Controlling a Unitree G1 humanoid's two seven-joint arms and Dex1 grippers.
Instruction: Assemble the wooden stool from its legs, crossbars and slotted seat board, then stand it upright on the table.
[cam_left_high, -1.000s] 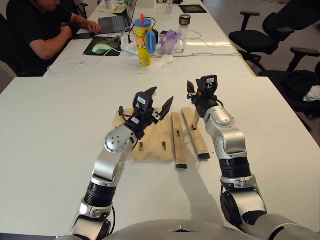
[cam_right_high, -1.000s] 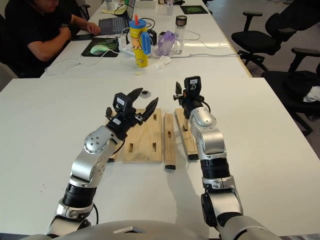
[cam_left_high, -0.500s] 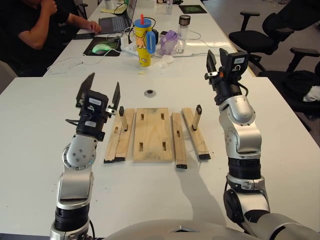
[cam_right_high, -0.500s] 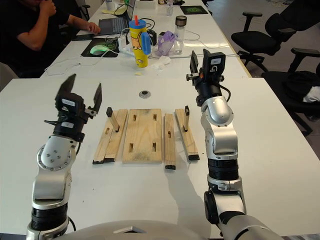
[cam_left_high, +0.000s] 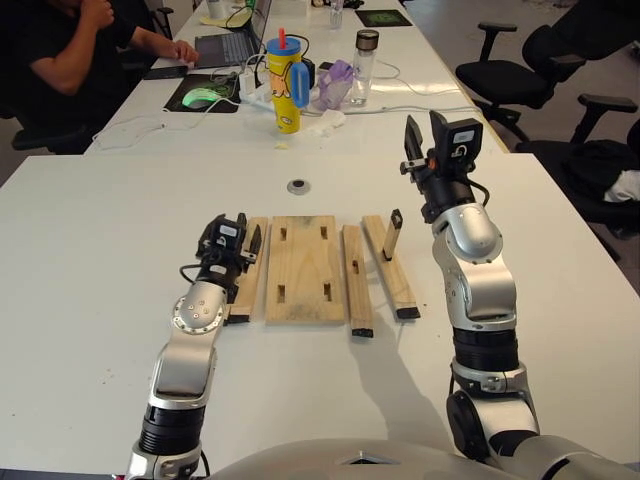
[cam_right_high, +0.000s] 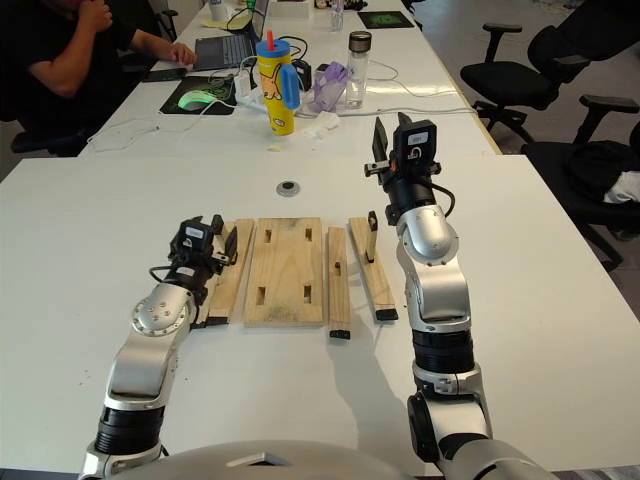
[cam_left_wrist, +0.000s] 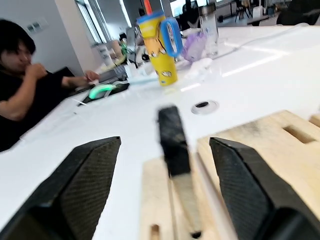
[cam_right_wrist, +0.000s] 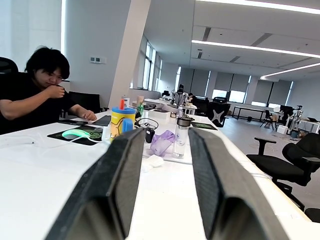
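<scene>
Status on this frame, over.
Left gripper open, low, straddling the black-tipped peg on left leg piece. Right gripper open, raised. Slotted seat board flat, only upright pegs fitted in two leg pieces.

Seat board (cam_left_high: 303, 270) flat between wooden strips (cam_left_high: 357, 278)

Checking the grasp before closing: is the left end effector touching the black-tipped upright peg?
Apart. The left wrist view shows the open end effector straddling the peg, with clear gaps on both sides.

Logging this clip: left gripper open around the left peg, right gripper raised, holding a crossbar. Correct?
No: the right gripper is raised but open and empty, as the right wrist view shows. The left gripper is open around the peg.
</scene>
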